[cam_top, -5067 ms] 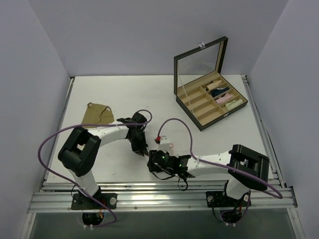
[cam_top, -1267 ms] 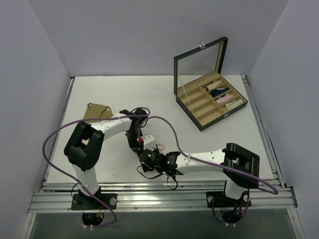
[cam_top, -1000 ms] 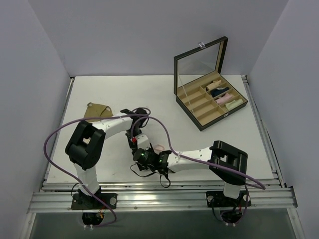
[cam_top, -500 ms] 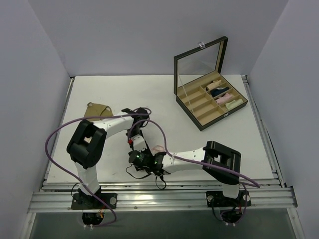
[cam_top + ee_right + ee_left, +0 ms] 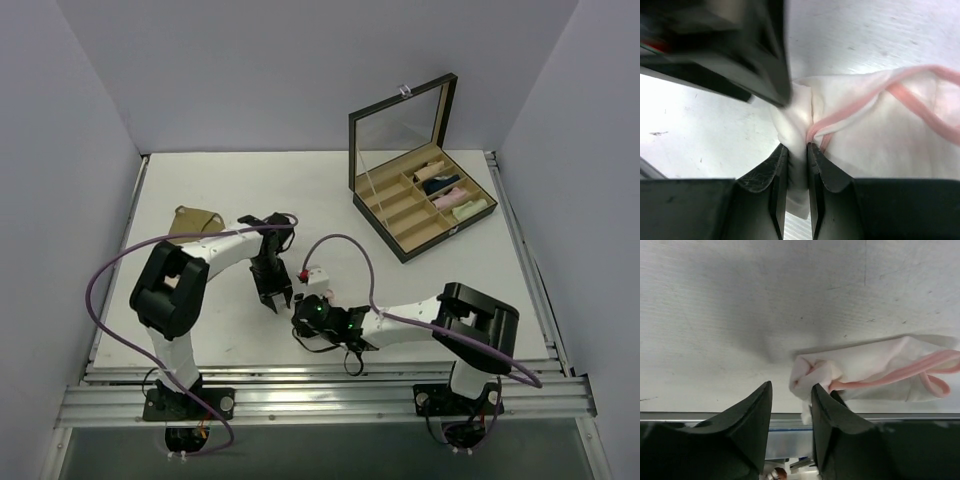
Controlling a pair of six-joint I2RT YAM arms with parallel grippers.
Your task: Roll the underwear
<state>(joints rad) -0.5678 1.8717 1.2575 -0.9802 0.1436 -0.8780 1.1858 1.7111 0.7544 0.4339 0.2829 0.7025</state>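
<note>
White table (image 5: 300, 190): hand-over mid-roll. Right claw (image 5: 796, 150) newly pinched on bunched end of brief (image 5: 865, 110); left claw (image 5: 791, 389) newly parted, empty, brief just beside. Rolling unfinished.

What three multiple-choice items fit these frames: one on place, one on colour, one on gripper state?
1. Where does the tan underwear lie?
A) far left of the table
B) near right corner
C) between the arm bases

2. What colour edges the white underwear?
A) blue
B) pink
C) green

3. The right gripper is:
A) open, clear of cloth
B) out of view
C) shut on the white underwear

Key: 1 A, the top view shows it there; 2 B, a pink band shows in both wrist views; 3 C, its wrist view shows the cloth pinched in it.
</note>
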